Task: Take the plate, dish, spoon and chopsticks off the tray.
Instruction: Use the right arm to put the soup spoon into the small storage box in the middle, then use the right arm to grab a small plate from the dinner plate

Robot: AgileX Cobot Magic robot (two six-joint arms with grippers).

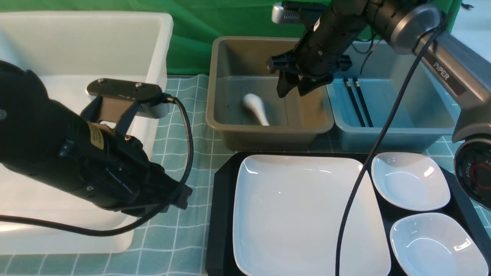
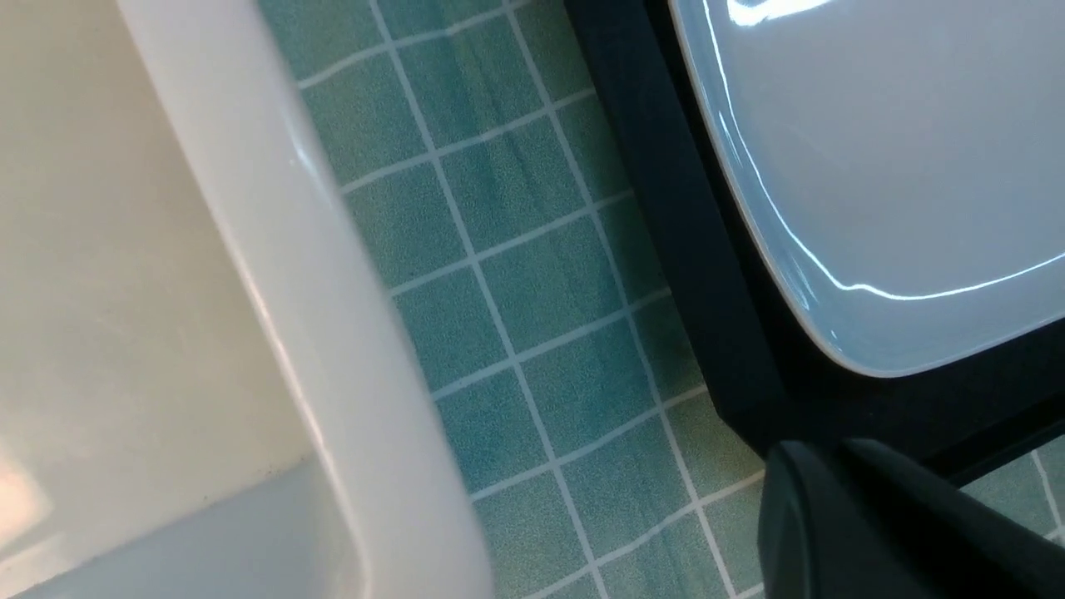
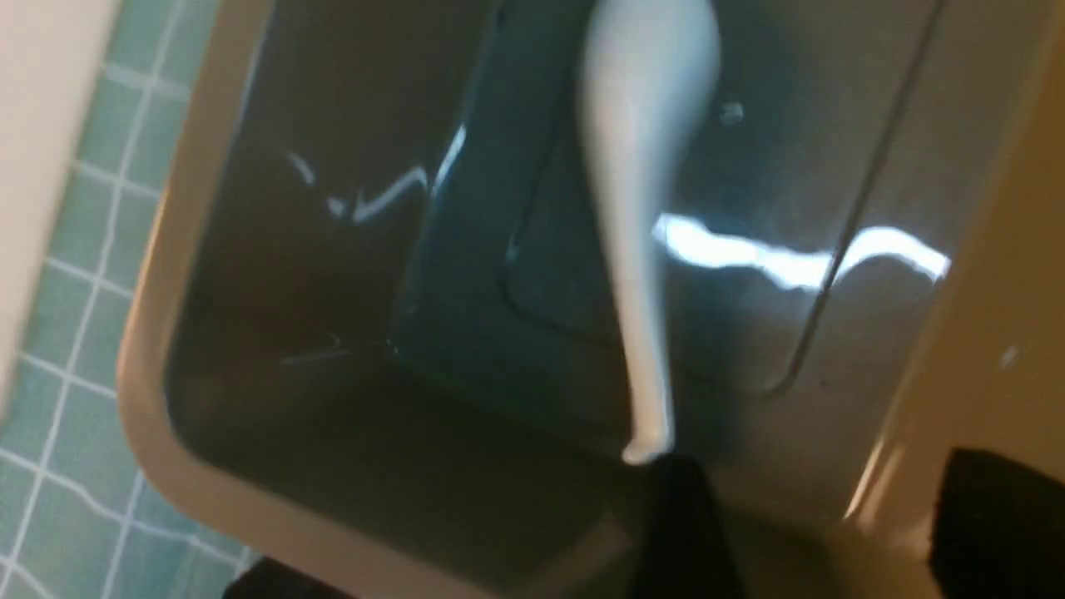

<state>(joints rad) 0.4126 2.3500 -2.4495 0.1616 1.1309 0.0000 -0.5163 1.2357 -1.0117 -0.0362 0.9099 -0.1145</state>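
The spoon step is judged to be at its end. The spoon [image 1: 256, 108] is seen lying loose on the floor of the brown tub [image 1: 268, 135], which stands just beyond the tray's far edge. The right gripper [image 1: 296, 89] is held above that tub with its fingers spread wide and nothing between them; in the right wrist view the fingertips [image 3: 678, 532] are shown apart, close to the tip of the spoon's handle. The chopsticks [image 1: 358, 101] are found side by side in the blue tub [image 1: 395, 135], beyond the tray's far right corner, so they too are counted as cleared. On the tray [image 1: 222, 214] itself the plate [image 1: 303, 214] is laid flat over the left and middle part, and two small dishes [image 1: 410, 182] [image 1: 433, 245] are set along the tray's right side, one behind the other. The left gripper [image 1: 183, 197] is held high just beside the tray's left rim, over the checked cloth [image 1: 184, 245], with its fingers pressed together and empty; a white tub [image 1: 76, 42] stands further to the tray's left. The next move is judged to call for the right arm to be raised clear of the brown tub's wall and brought back over a dish, whose thin rim would need to be pinched. The glossy glaze is expected to be slippery.
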